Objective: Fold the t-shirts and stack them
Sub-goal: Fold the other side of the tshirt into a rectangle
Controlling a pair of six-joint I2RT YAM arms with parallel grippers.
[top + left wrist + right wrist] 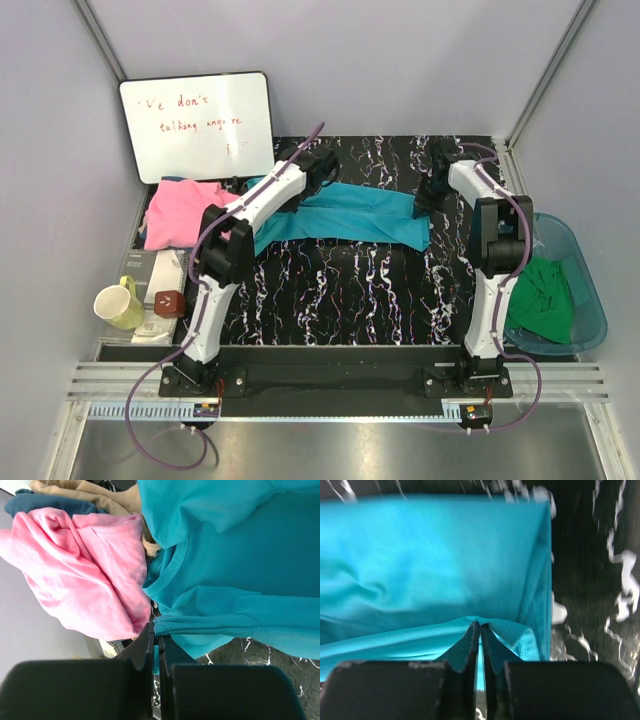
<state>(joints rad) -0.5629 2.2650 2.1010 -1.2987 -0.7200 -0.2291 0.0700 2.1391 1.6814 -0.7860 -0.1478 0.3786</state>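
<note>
Top external view: the teal-blue t-shirt (pixel 350 215) lies as a long band across the far part of the table (pixel 340 295), with one arm at each of its ends. Judged from this layout, the two-end hold keeps the cloth stretched flat for a fold. The pink t-shirt (pixel 185 212) lies just beside the teal-blue t-shirt's left end. The green t-shirt (pixel 545 295) sits in the translucent blue tub (pixel 592 300), well apart to the right of the teal-blue t-shirt and nearer the arm bases, probably awaiting its turn. Left wrist view: the left jaws are pressed together on a folded edge of the teal-blue t-shirt, near its collar. The pink t-shirt touches this end, and the tan t-shirt (pixel 100 497) lies beyond it. Right wrist view: the right jaws stand almost together, pinching a thin ridge of the teal-blue t-shirt's edge close to its corner. Bare table shows to the right of that corner.
</note>
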